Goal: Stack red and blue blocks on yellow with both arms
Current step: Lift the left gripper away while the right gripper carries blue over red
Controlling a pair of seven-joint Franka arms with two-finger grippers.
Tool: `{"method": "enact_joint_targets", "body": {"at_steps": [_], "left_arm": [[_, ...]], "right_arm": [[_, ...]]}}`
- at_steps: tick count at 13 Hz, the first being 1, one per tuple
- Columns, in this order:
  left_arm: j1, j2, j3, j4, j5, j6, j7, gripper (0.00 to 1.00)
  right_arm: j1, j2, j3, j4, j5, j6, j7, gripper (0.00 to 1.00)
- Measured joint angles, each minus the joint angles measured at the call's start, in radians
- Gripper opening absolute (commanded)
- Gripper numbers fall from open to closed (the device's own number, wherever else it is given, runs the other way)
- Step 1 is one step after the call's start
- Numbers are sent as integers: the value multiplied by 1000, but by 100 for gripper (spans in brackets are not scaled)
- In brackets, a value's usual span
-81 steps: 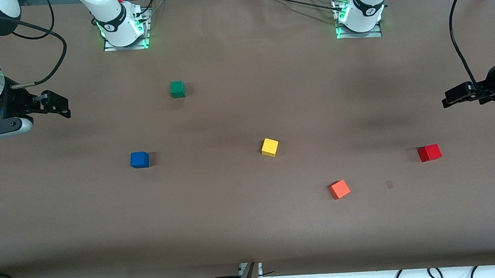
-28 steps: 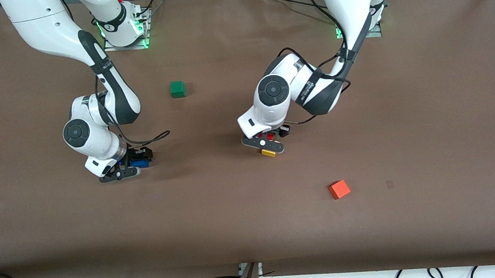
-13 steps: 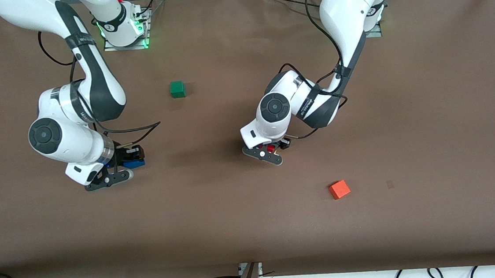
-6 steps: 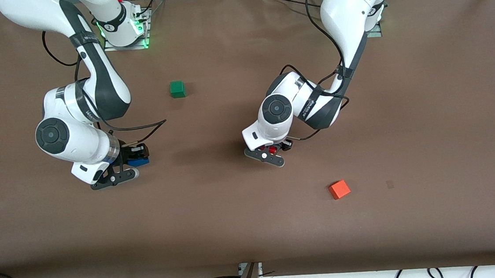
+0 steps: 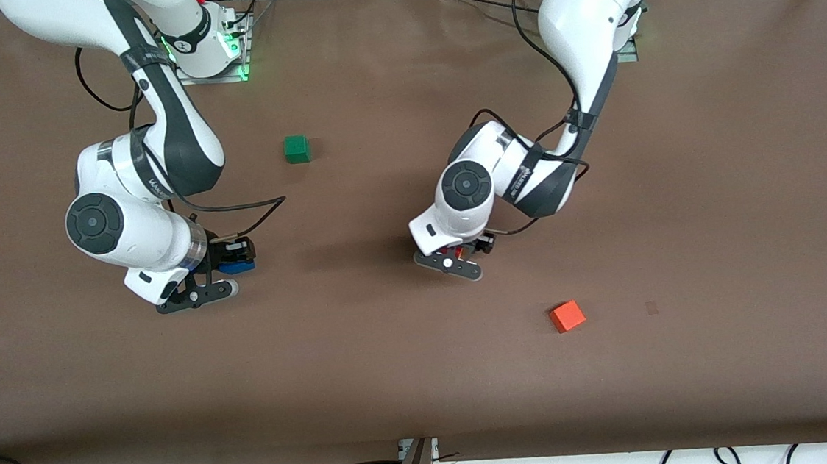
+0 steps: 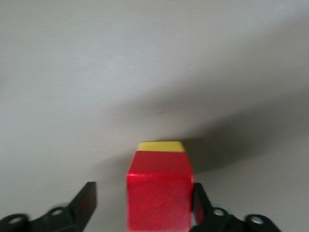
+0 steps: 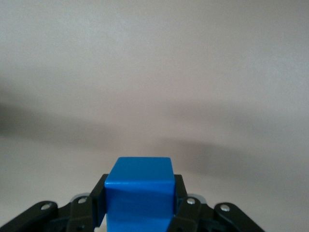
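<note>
We see red block (image 6: pixel 159 193) resting on yellow block (image 6: pixel 161 146) at table centre; left gripper (image 6: pixel 142 205) spread around it. Right gripper (image 7: pixel 140 205), at nine o'clock from stack, clamps blue block (image 7: pixel 139 193). Blue placement left.

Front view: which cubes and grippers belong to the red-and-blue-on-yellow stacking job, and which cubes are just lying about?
Part of the job:
- red block, on the yellow block
- left gripper, open around the red block
- blue block, held in the right gripper

Lying about:
- green cube
- orange-red cube
</note>
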Motion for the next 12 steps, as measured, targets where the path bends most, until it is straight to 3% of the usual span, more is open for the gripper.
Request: {"method": "enact_joint_targets", "body": {"at_steps": [3, 5, 9, 12], "left_arm": [[91, -56, 11, 178, 0, -232, -4, 100], [188, -97, 22, 265, 2, -311, -3, 100], [441, -180, 29, 299, 1, -323, 1, 100], [613, -250, 19, 300, 0, -391, 15, 100]], "right_arm": [[31, 3, 3, 51, 0, -61, 76, 39], [69, 9, 5, 71, 1, -76, 164, 39], [211, 48, 10, 153, 8, -89, 473, 39], [347, 128, 12, 281, 11, -88, 752, 39]]}}
